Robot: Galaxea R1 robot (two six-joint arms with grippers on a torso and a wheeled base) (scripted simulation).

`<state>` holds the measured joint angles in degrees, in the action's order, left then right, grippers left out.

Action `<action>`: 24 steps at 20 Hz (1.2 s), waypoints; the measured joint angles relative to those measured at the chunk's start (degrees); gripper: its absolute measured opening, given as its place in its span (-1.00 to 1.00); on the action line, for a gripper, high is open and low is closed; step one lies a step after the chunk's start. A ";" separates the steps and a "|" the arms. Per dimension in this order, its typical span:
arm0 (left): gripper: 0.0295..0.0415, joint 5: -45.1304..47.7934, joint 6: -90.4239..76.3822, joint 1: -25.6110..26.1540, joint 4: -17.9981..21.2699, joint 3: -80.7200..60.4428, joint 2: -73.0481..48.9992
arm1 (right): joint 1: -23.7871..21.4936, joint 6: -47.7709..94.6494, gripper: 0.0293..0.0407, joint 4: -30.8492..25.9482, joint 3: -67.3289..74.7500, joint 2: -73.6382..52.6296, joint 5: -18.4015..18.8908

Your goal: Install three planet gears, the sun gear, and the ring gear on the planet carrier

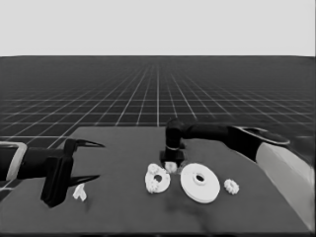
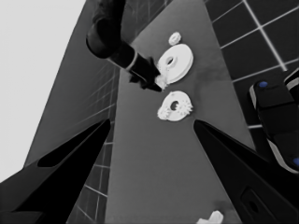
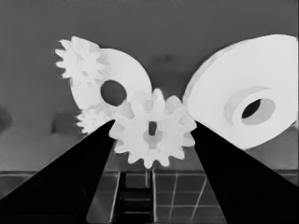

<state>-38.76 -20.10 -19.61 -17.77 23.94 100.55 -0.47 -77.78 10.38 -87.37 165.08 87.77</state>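
Right wrist view shows the progress best: the smaller round part [image 3: 124, 77], the planet carrier, already carries two planet gears [image 3: 79, 60] on its face, seated on the side away from the larger round part, and its centre hole is bare. A third gear [image 3: 152, 128] is pinched between the right gripper [image 3: 152, 135] fingers, held just off the carrier's rim, on the far side of the carrier from the camera in the head view and not yet over it. So by my reading two gears are placed, one is in hand, and its seating is the step under way.

Just beside the carrier, on the side away from the left arm, lies the larger round part [image 1: 200, 182], the ring gear, flat on the table and not yet installed. Beyond it, farther from the carrier, a last loose gear [image 1: 231, 186] waits on the table.

Well apart from the carrier on its other side, the left gripper [image 1: 96, 160] is parked with its fingers spread, holding nothing; a thin white piece [image 1: 79, 193] lies on the table under it.

Left to do, as I judge it: seat the held gear, fetch the loose one, then cap them with the ring gear
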 joint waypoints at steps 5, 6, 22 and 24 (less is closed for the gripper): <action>0.49 0.00 0.00 0.00 0.00 0.00 0.00 | 3.46 1.05 -0.67 3.57 -3.86 2.50 -0.94; 0.49 0.00 0.00 0.00 0.00 0.00 0.00 | 5.93 1.92 -0.67 5.62 -5.38 2.94 -1.71; 0.49 0.00 0.00 0.00 0.00 0.00 0.00 | 8.90 3.45 0.61 8.34 -8.18 3.78 -3.10; 0.49 0.00 0.00 0.00 0.00 0.00 0.00 | 8.90 3.45 0.61 8.34 -8.18 3.78 -3.10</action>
<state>-38.76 -20.10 -19.61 -17.77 23.94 100.55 8.43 -74.33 18.72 -95.55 168.86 84.66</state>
